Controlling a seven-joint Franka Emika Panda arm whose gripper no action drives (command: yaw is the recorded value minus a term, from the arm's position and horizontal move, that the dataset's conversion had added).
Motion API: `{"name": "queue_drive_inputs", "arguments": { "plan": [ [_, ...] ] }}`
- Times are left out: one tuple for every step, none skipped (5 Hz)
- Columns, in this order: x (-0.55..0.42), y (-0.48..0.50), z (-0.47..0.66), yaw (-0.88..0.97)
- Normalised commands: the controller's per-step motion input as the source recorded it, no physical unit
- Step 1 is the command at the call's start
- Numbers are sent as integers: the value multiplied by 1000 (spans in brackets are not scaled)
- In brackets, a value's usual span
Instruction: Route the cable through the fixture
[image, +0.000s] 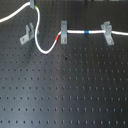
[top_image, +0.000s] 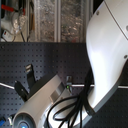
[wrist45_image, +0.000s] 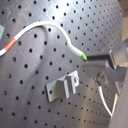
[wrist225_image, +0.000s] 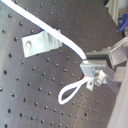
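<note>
The white cable (image: 75, 32) runs across the far part of the board in the first exterior view, with a green band (image: 36, 7), a red band (image: 59, 37) and a blue band (image: 86, 32). It sags in a loop between the green and red bands. The askew grey fixture (image: 27, 33) stands just to the first exterior view's left of that loop, and the cable is not in its fork. My gripper (wrist45_image: 94, 58) is shut on the cable at the green band (wrist45_image: 84, 57), above the fixture (wrist45_image: 64, 85). The second wrist view shows the gripper (wrist225_image: 90, 64), the fixture (wrist225_image: 41, 43) and a slack cable loop (wrist225_image: 69, 93).
Two upright grey clips (image: 63, 31) (image: 106, 33) hold the cable on the black perforated board (image: 65, 90). In the second exterior view the white arm (top_image: 107, 50) and its black hoses (top_image: 70, 107) fill most of the picture, with cluttered shelves (top_image: 50, 20) behind.
</note>
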Motion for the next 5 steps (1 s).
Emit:
{"name": "queue_drive_inputs", "arguments": {
  "plan": [
    [-28, 12, 143, 0],
    [-71, -155, 397, -234],
    [-208, -132, 375, 109],
    [-326, 50, 205, 488],
    [-295, 118, 186, 457]
  ]
}}
